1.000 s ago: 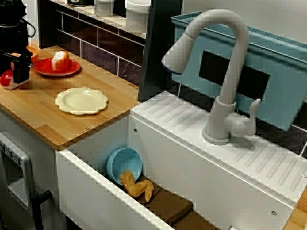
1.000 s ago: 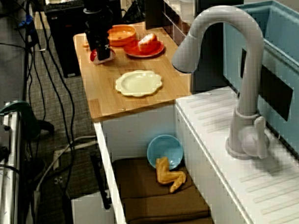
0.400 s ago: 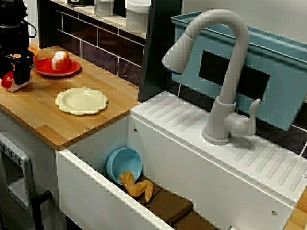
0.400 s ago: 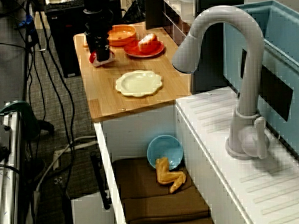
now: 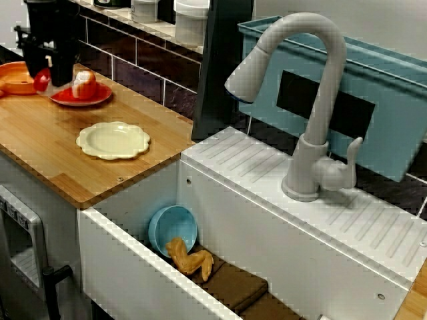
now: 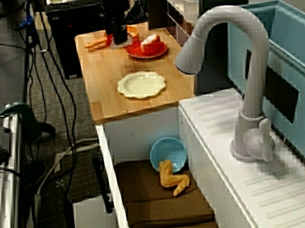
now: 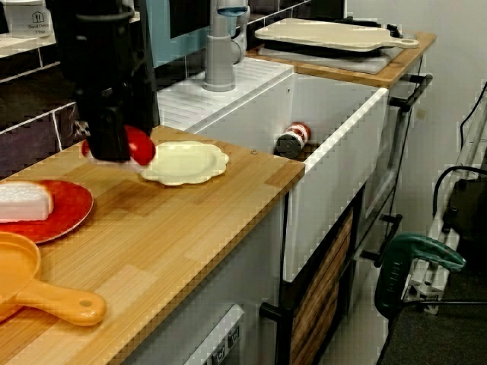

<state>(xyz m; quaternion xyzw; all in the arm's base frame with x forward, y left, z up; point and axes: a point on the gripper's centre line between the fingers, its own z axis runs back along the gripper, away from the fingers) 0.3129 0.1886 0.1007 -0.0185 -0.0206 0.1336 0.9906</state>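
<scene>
Gripper (image 5: 51,77), black and pointing straight down at the far left of the wooden counter (image 5: 40,143), has its fingers closed on one small red round thing (image 5: 41,81). It holds that thing above the wood, between the pan and the red plate.

From left to right in the faucet-side view:
- One orange pan (image 5: 16,77) sits at the edge of the frame.
- Two plates come next. The red plate (image 5: 100,97) carries a single white-and-red food piece (image 5: 84,85). The empty cream plate (image 5: 112,140), with a scalloped rim, lies nearer the sink and well apart from the gripper.
- The white sink (image 5: 133,267) holds one blue bowl (image 5: 175,228) tipped against its wall. One yellow food piece (image 5: 190,259) touches the bowl, and both rest on brown cloth (image 5: 235,287).
- One grey faucet (image 5: 308,100) arches over the basin, with one blue bin (image 5: 393,107) behind it.

The high view along the sink repeats all of this and shows the red thing at the gripper's fingertips.

The view from the counter's end shows the red thing plainly beside the black fingers. It also shows the pan's whole handle, one can (image 7: 293,140) lying on its side in the sink, and one pale cutting board (image 7: 335,34) on the counter beyond. The bowl and the yellow piece are out of sight there.
</scene>
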